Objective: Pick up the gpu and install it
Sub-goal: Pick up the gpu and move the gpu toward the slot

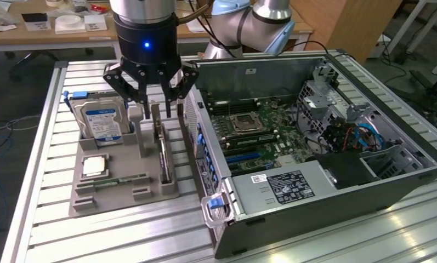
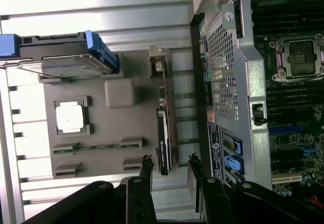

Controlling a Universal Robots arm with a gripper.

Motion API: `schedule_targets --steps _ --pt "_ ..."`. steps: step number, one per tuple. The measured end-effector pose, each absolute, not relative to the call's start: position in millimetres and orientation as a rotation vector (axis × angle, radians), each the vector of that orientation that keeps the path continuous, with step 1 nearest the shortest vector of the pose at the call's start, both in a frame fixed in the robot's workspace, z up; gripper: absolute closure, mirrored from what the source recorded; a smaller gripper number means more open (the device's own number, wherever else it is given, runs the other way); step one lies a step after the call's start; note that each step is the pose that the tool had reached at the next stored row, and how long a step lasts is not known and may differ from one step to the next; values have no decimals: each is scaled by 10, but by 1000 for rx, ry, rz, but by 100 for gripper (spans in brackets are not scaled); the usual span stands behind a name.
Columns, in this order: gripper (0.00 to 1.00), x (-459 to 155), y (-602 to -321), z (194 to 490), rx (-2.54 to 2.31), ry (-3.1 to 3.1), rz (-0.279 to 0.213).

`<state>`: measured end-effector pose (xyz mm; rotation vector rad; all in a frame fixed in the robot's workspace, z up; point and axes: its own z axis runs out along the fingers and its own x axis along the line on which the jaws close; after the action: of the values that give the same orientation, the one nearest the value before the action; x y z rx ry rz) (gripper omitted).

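Observation:
The gpu (image 1: 163,150) stands on its long edge in a slot of the grey holder (image 1: 123,193), next to the open computer case (image 1: 393,181). In the wrist view the gpu (image 2: 164,127) shows edge-on as a thin dark card with a silvery bracket at its far end. My gripper (image 1: 157,114) hangs just above the card's front part, open. In the wrist view my gripper (image 2: 170,165) has one black finger on each side of the card's edge, apart from it, with nothing held.
The holder also carries a silver hard drive (image 1: 101,123) with a blue label, a square processor (image 1: 95,164) and a green memory stick (image 1: 119,181). The case lies open with its motherboard (image 1: 259,129) and blue slots (image 1: 240,158) exposed. A slatted aluminium table (image 1: 94,241) bears everything.

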<state>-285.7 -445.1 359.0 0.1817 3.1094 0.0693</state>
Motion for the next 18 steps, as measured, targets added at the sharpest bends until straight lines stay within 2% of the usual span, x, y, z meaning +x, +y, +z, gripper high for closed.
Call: schedule_targets --steps 18 --pt "58 -2857 -4451 3442 182 3110 70"
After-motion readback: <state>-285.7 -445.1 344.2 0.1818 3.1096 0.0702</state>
